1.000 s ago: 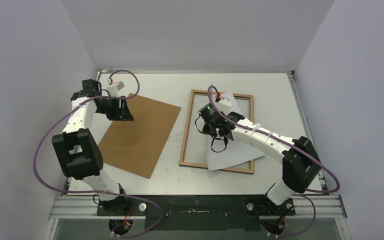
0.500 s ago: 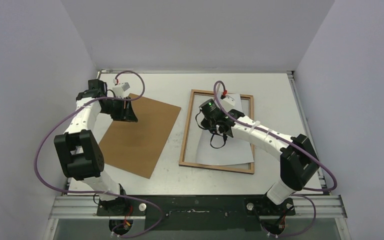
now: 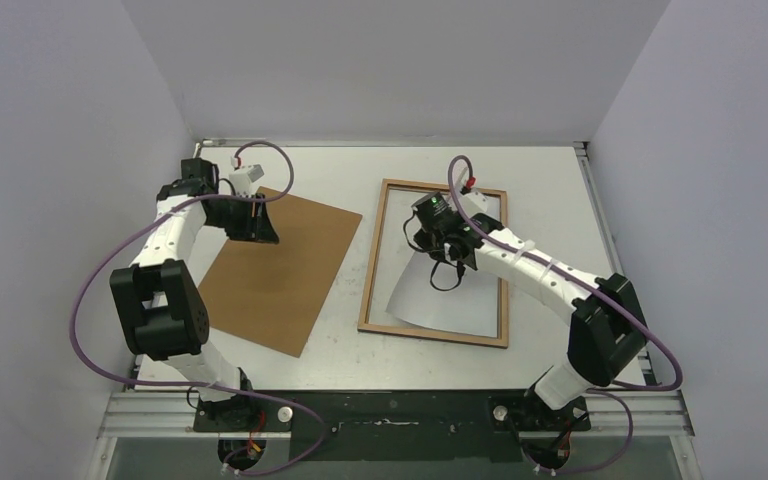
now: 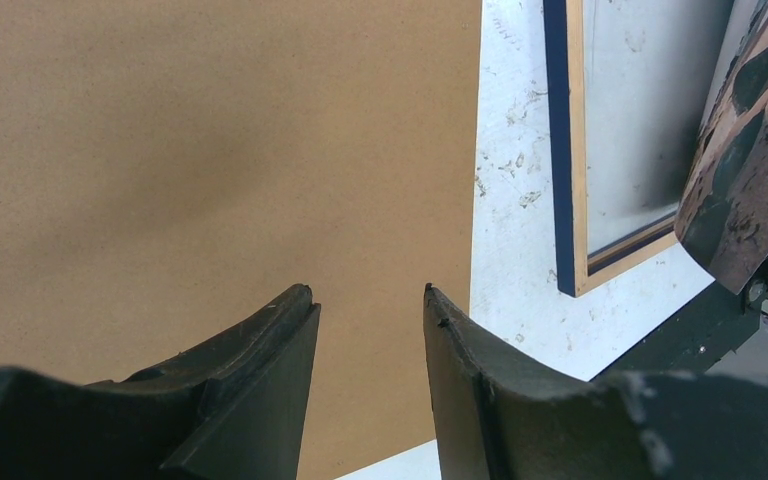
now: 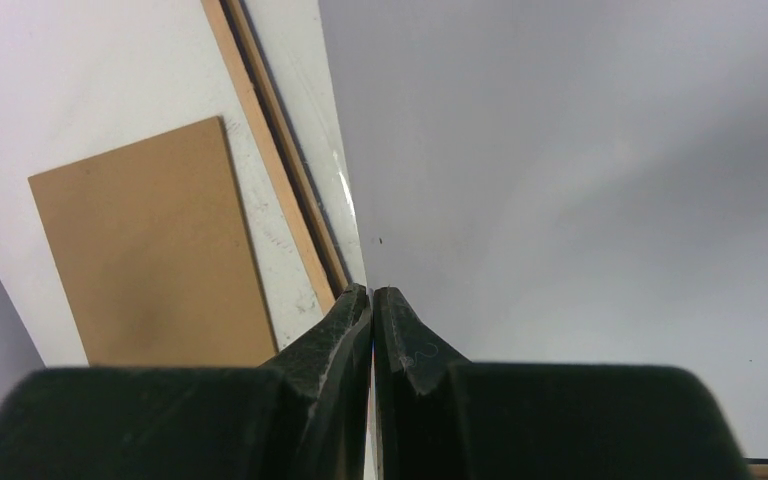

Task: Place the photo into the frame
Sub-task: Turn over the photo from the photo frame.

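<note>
- Frame [image 3: 372,255]: thin-railed rectangle lying flat on the table, long side running near to far. Light wood-brown face is up, and the left wrist view shows dark blue on the outer edge.
- Photo [image 3: 450,312]: thin sheet with its plain white back up; the printed side shows underneath in the left wrist view. It sits within the frame's opening, with its near edge along the near rail and its right edge by the right rail. The left edge slants slightly off the left rail.
- The photo's far part is pinched edge-on in the right gripper [image 5: 372,295], and the sheet looks lifted there.
</note>
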`<move>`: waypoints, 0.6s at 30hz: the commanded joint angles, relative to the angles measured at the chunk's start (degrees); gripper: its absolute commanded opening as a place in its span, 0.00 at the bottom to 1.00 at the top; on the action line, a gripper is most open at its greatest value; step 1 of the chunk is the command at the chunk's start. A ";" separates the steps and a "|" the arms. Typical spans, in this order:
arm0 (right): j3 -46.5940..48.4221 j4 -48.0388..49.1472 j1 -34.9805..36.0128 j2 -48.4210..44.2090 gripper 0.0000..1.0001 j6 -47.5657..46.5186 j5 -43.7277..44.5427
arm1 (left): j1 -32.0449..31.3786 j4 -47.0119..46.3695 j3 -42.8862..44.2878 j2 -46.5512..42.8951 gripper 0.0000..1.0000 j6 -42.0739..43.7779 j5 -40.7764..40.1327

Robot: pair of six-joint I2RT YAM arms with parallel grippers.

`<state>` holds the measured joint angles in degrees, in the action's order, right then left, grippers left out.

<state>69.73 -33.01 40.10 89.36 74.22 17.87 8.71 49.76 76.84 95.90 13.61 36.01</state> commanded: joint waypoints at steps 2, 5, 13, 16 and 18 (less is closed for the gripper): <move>3.85 -2.08 -0.63 1.12 0.05 -1.04 2.76 | 0.04 -1.75 -0.15 -2.35 0.41 -0.16 1.48; 2.96 -1.16 -0.61 1.34 0.05 -1.10 2.36 | -0.03 -1.83 -0.47 -2.43 0.42 -0.06 1.59; 4.76 -0.44 0.34 5.15 0.30 -5.19 -0.40 | -0.01 -1.77 -0.18 -2.29 0.43 -0.09 1.17; 4.99 -1.03 0.65 5.82 0.54 -6.05 -0.66 | -0.01 -1.75 -0.13 -2.29 0.44 -0.13 0.91; 4.95 -0.75 0.77 5.63 0.67 -6.50 -0.53 | -0.01 -1.74 -0.15 -2.20 0.44 -0.09 0.58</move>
<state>72.29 -34.11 40.25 95.39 69.71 16.99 8.71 49.58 76.14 95.79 13.61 36.05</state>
